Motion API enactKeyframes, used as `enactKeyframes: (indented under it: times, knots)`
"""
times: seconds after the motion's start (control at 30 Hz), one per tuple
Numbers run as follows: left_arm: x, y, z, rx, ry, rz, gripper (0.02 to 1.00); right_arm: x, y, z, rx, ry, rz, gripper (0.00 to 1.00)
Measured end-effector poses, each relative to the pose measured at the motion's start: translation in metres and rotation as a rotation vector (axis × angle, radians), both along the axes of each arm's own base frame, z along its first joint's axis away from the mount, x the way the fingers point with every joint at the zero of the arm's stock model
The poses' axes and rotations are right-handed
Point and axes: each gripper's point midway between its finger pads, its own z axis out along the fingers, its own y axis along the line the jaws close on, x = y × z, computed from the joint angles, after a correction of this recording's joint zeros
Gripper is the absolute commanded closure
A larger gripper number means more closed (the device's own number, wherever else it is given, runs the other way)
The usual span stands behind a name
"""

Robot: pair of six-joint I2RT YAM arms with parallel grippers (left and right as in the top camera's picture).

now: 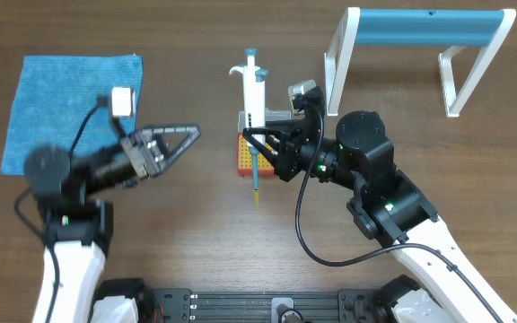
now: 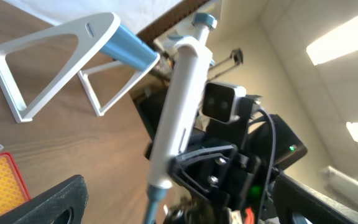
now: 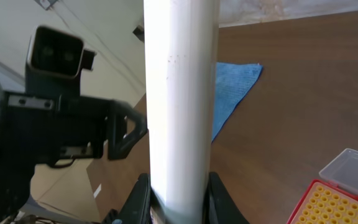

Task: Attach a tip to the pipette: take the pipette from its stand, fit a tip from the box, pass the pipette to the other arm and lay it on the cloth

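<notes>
My right gripper (image 1: 264,144) is shut on the white pipette (image 1: 254,94), held nearly level above the orange tip box (image 1: 243,160). A yellow tip (image 1: 257,196) sits on the pipette's lower end. In the right wrist view the pipette body (image 3: 182,106) stands between my two fingers (image 3: 135,200). My left gripper (image 1: 187,144) is open, a short way left of the pipette and pointing at it. The left wrist view looks at the pipette (image 2: 180,106) and the right gripper (image 2: 207,171) around it. The blue cloth (image 1: 70,108) lies flat at the far left.
The white and blue pipette stand (image 1: 420,36) is at the back right, seen too in the left wrist view as the stand (image 2: 73,53). The tip box's clear lid (image 3: 353,171) hangs open beside the tip box (image 3: 334,202). Bare wooden table (image 1: 196,242) lies between the arms.
</notes>
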Motion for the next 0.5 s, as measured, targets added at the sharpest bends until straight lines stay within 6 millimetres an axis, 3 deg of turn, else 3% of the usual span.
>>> enactKeyframes:
  times: [0.07, 0.17, 0.33, 0.37, 0.4, 0.43, 0.47, 0.5]
  knots:
    - [0.012, -0.008, 0.000, 0.023, -0.053, -0.085, 0.060, -0.003, 0.002, 0.001, 0.007, 0.001, 0.020, 0.921]
    - [0.027, -0.039, 0.005, 0.030, -0.104, -0.212, 0.058, -0.010, 0.006, 0.003, 0.029, 0.026, 0.061, 0.921]
    - [0.033, -0.084, 0.012, 0.020, -0.175, -0.330, 0.066, -0.017, 0.009, 0.004, 0.053, 0.063, 0.095, 0.921]
    - [0.036, -0.090, 0.010, 0.016, -0.164, -0.334, 0.180, -0.018, 0.010, 0.004, 0.056, 0.065, 0.107, 0.919]
    - [0.036, -0.094, 0.008, 0.014, -0.156, -0.335, 0.801, -0.020, 0.010, 0.005, 0.058, 0.067, 0.117, 0.921]
    - [0.036, -0.095, 0.008, 0.013, -0.156, -0.333, 0.991, -0.022, 0.011, 0.005, 0.061, 0.070, 0.126, 0.921]
    - [0.038, -0.095, 0.009, 0.011, -0.160, -0.323, 0.991, -0.023, 0.011, 0.005, 0.063, 0.071, 0.134, 0.838]
    - [0.040, -0.095, 0.010, 0.009, -0.161, -0.309, 0.991, -0.024, 0.012, 0.005, 0.065, 0.076, 0.137, 0.270]
